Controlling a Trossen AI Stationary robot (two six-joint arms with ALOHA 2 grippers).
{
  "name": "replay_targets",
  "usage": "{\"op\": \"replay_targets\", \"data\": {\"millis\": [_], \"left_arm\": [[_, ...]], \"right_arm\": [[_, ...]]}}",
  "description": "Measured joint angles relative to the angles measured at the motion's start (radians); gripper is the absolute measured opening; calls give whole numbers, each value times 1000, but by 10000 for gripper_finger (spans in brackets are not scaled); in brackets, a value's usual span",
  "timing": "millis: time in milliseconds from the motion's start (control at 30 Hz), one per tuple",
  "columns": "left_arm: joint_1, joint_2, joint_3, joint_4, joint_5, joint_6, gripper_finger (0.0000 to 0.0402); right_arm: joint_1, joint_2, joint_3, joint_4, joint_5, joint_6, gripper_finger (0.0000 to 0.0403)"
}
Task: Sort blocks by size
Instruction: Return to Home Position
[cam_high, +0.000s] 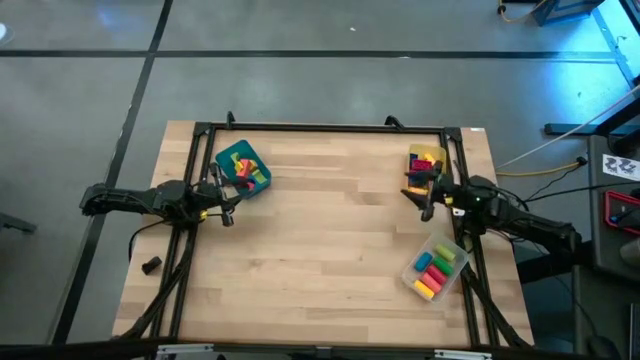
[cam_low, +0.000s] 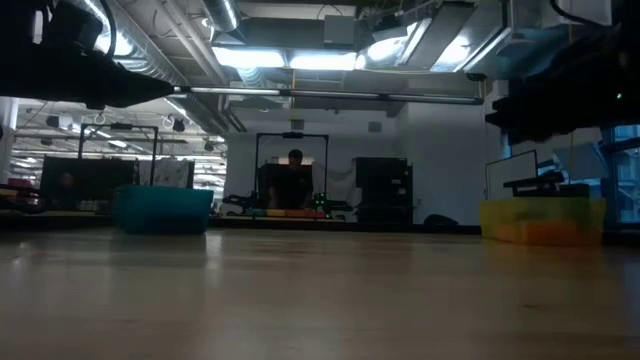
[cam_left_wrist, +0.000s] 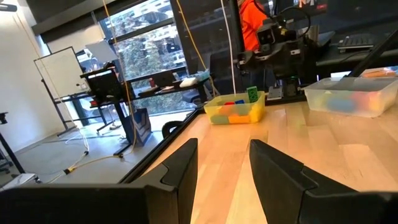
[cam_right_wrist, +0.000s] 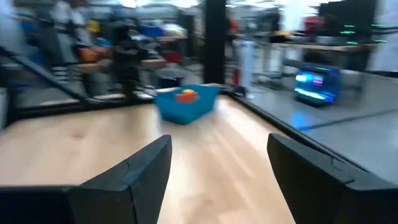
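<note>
The blocks lie sorted in three trays on the wooden table. A teal tray (cam_high: 243, 168) (cam_right_wrist: 185, 102) at the far left holds red, pink and yellow blocks. A yellow tray (cam_high: 425, 160) (cam_left_wrist: 235, 110) at the far right holds several more. A clear tray (cam_high: 437, 268) (cam_left_wrist: 351, 94) near the right edge holds pink, green, orange and yellow blocks. My left gripper (cam_high: 222, 202) (cam_left_wrist: 224, 168) hovers level just near of the teal tray, open and empty. My right gripper (cam_high: 418, 198) (cam_right_wrist: 217, 168) hovers level just near of the yellow tray, open and empty.
A black frame (cam_high: 320, 128) runs along the table's far and side edges. A small black lump (cam_high: 151, 265) lies on the table near its left edge. Bare wood spans the table's middle between the arms. A person (cam_low: 293, 180) sits in the room beyond.
</note>
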Motion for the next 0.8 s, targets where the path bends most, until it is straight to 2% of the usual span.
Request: {"op": "replay_targets", "data": {"millis": [100,200,633,800], "left_arm": [[0,0,0,0,0,0,131],[0,0,0,0,0,0,131],[0,0,0,0,0,0,131],[0,0,0,0,0,0,131]], "right_arm": [[0,-1,0,-6,85,-3,264],[0,-1,0,-3,114,-3,264],[0,-1,-1,-3,118,-3,264],[34,-3,-1,-2,120,-3,264]]}}
